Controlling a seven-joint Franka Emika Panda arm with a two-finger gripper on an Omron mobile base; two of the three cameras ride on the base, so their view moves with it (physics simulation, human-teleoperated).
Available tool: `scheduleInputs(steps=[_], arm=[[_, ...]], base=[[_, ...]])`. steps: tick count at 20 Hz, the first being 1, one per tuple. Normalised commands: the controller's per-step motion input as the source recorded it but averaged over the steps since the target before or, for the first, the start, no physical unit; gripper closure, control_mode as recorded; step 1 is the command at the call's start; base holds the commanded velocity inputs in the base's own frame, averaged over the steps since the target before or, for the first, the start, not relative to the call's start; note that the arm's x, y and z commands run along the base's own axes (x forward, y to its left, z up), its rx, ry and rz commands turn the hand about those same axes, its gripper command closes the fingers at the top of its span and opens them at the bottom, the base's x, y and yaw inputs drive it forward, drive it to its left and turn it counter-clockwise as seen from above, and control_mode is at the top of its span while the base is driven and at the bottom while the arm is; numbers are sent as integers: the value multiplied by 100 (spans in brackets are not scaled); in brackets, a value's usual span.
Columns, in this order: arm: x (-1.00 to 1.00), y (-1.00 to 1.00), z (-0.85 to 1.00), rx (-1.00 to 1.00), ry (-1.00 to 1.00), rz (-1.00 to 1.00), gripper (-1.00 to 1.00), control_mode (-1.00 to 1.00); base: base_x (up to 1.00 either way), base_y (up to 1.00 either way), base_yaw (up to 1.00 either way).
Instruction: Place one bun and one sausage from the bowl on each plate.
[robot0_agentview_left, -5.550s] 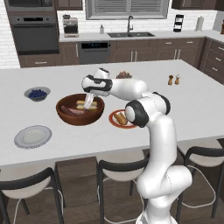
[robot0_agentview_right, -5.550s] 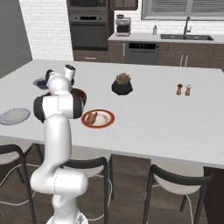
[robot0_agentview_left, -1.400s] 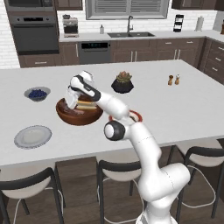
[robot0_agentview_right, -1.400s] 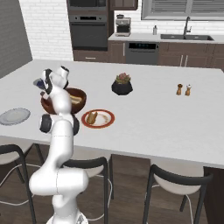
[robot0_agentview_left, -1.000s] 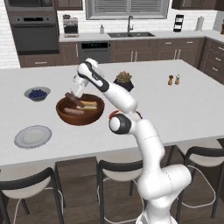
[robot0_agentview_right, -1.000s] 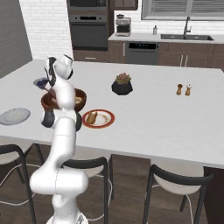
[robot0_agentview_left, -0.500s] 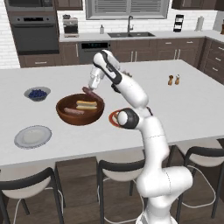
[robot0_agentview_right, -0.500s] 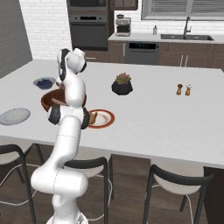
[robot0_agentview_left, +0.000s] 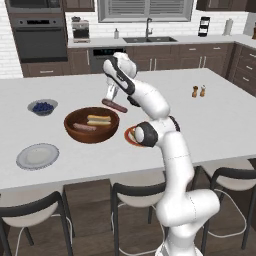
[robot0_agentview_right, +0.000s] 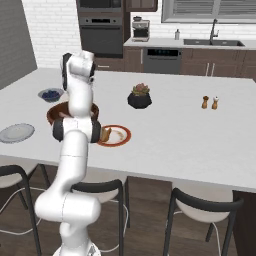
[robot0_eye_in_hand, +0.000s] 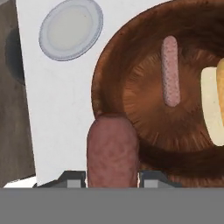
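Note:
My gripper (robot0_agentview_left: 110, 96) hangs above the far right rim of the dark-brown wooden bowl (robot0_agentview_left: 75, 131), shut on a reddish-brown sausage (robot0_agentview_left: 115, 106). In the hand view that sausage (robot0_eye_in_hand: 113, 148) stands between the fingertips (robot0_eye_in_hand: 72, 179) of the gripper (robot0_eye_in_hand: 111, 180), over the bowl (robot0_eye_in_hand: 131, 65). Inside the bowl lie another sausage (robot0_eye_in_hand: 170, 70) and a pale bun (robot0_eye_in_hand: 212, 105). An orange-rimmed plate (robot0_agentview_right: 119, 135) right of the bowl carries a bun (robot0_agentview_right: 105, 133). A grey plate (robot0_agentview_left: 37, 156) lies bare to the bowl's front left.
A small grey-blue bowl of berries (robot0_agentview_left: 43, 106) sits behind the wooden bowl to the left. A dark potted plant (robot0_agentview_right: 139, 96) stands behind the orange-rimmed plate, and two shakers (robot0_agentview_right: 210, 102) stand further right. Stools line the counter's near edge.
The arm has swung from above the bowl's left side to its right rim, carrying the sausage with it. The things in the bowl and on the plates have not moved.

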Motion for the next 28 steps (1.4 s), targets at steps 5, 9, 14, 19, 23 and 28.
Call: scheduleInputs(steps=[5, 9, 14, 19, 23, 28], arm=[[-55, -48, -74, -16, -36, -32, 100, -100], [-90, -70, -99, -7, -40, -28, 100, -100], [-100, -54, -70, -2, -60, -19, 100, -100], [-46, -52, -67, 1, -43, -29, 100, -100], [7, -66, 1, 7, 2, -36, 100, -100], [30, -64, 41, 1, 16, -31, 100, -100]], base=[[0, 0, 0], [0, 0, 0], [0, 0, 0], [0, 0, 0], [0, 0, 0], [0, 0, 0]])
